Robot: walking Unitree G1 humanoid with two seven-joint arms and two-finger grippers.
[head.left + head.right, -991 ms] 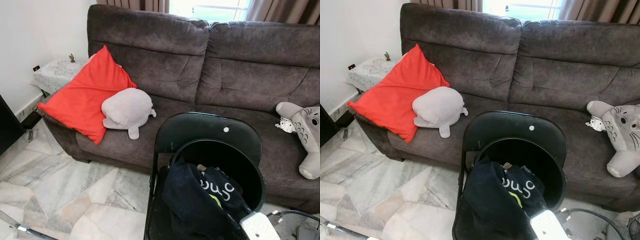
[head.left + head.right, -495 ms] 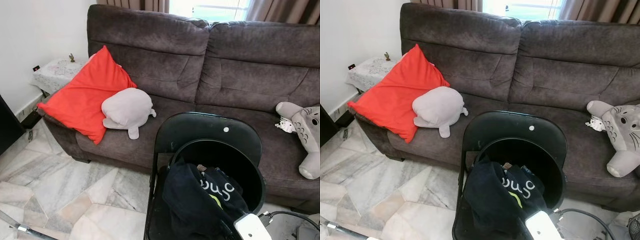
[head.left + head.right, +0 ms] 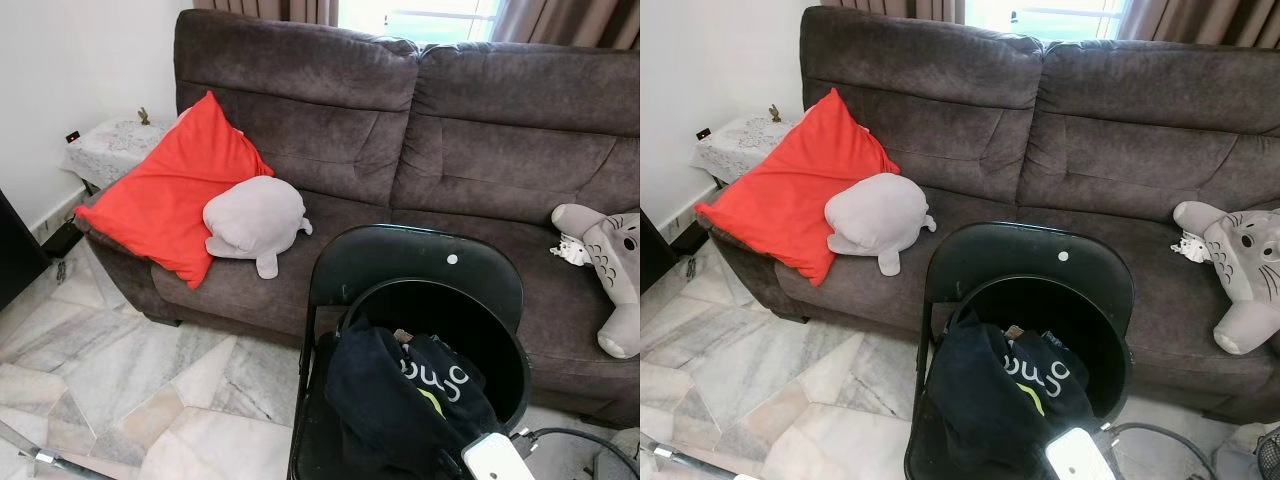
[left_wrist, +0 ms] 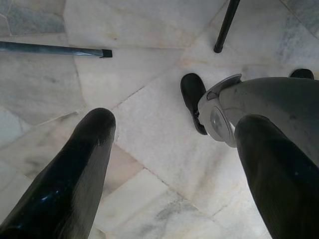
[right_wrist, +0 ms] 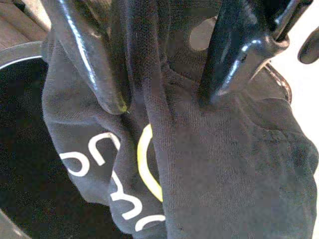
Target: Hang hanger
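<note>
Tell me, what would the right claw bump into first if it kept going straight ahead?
Probably the black garment: the right claw already has a fold of it between its fingers.

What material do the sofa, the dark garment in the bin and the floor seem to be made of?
Sofa: likely a brown suede-like or microfibre fabric; matt, with a shaded nap and stitched seams.
Dark garment: a knitted textile, seemingly jersey; fine ribbed weave, soft folds, printed white and yellow lettering.
Floor: probably polished marble or marble-look tile; pale grey veins, irregular joints, slight sheen.
</note>
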